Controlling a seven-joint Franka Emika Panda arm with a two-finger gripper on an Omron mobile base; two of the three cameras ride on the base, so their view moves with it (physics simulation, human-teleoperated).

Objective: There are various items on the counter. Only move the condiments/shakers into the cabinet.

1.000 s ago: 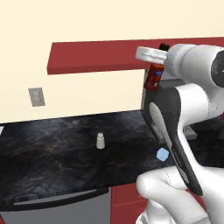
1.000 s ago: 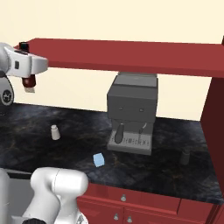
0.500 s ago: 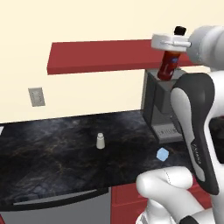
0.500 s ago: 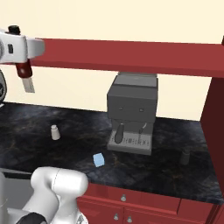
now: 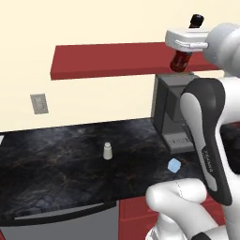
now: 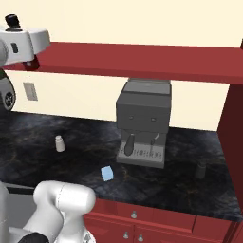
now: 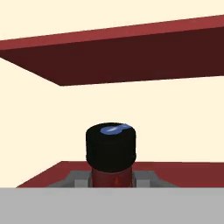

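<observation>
- Arm: raised high, wrist level with the cabinet front.
- Tool: clamped around red sauce bottle, cap upward.

Sauce bottle: red body, black cap. Cabinet: dark red. Counter: black, faint golden veins. Shaker: whitish-grey. Second shaker: dark. Block: light blue. Coffee machine: grey.
</observation>
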